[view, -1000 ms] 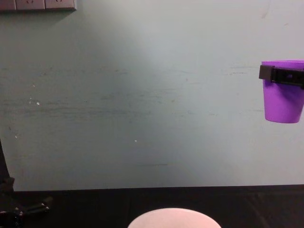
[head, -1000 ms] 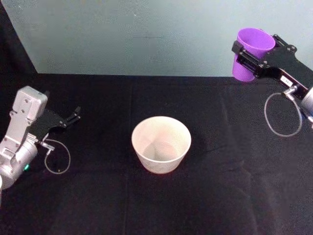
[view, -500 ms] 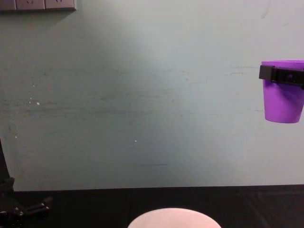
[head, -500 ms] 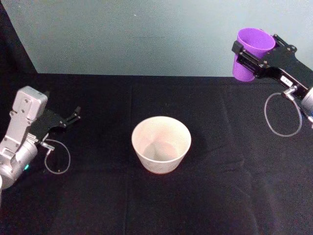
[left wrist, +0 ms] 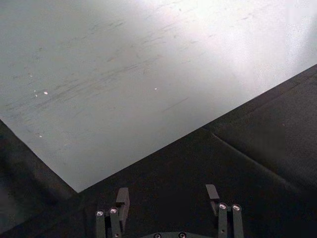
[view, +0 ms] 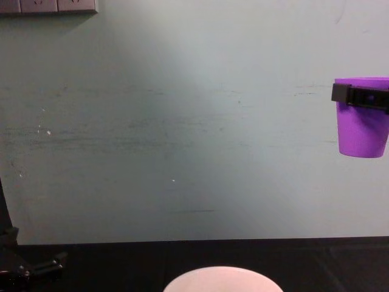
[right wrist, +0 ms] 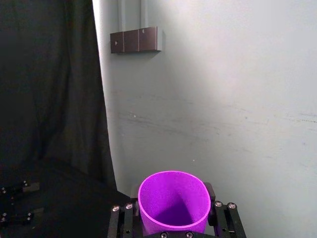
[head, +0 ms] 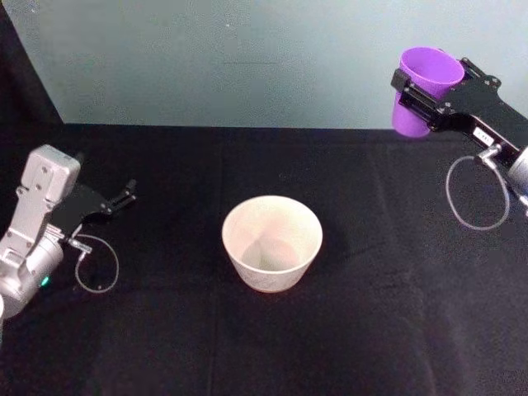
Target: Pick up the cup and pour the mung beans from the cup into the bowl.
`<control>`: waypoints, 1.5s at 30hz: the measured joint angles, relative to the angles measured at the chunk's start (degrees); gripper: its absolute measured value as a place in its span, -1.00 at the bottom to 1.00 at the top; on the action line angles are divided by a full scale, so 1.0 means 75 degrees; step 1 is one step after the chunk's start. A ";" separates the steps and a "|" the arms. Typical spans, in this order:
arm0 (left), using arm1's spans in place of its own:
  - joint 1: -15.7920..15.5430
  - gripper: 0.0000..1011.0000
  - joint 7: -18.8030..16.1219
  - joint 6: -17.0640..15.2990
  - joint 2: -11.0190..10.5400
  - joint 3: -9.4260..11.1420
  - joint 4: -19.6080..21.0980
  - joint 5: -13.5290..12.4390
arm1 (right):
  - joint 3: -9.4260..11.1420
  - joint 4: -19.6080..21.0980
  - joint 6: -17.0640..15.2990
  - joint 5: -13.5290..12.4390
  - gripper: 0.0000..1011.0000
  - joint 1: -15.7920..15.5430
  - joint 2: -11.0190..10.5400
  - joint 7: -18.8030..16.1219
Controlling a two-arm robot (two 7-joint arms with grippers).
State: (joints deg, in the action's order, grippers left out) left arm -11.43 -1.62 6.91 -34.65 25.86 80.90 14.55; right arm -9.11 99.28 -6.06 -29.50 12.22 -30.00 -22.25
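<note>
In the head view, the right gripper (head: 415, 97) is holding the cup (head: 431, 68) upright, its fingers clamped on the cup's side. It is high at the far right, well apart from the bowl (head: 272, 243) sitting in the middle of the counter (head: 371, 330). The left gripper (head: 124, 196) is lying parked low at the left. The likely trouble is tipping before the cup is over the bowl, which would scatter beans across the dark counter.

In the left wrist view, the left fingers (left wrist: 122, 196) are standing wide apart with nothing between them.

The right wrist view is looking straight into the cup's mouth, which the head view is catching at a slant. The inside is reading as plain purple, and I cannot tell whether beans are there.

The chest view is giving the side-on height. The cup is hanging well above the bowl's rim and off to the right, with a black finger crossing just under its lip. Pouring from that height is risking beans bouncing out, and so high a grip may be letting the cup slip as it tilts.
</note>
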 joint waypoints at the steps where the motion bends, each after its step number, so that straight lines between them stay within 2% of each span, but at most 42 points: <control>1: 0.0000 0.98 0.0000 0.0000 0.0000 0.0000 0.0000 0.0000 | 0.0000 0.0000 0.0000 0.0000 0.46 0.0000 0.0000 0.0000; 45: 0.0000 0.98 0.0000 0.0000 0.0000 0.0000 0.0000 0.0000 | 0.0000 0.0000 0.0000 0.0000 0.46 0.0000 0.0000 0.0000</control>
State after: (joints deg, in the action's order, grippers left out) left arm -11.43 -1.62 6.91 -34.65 25.86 80.90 14.55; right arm -9.11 99.28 -6.06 -29.50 12.22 -30.00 -22.25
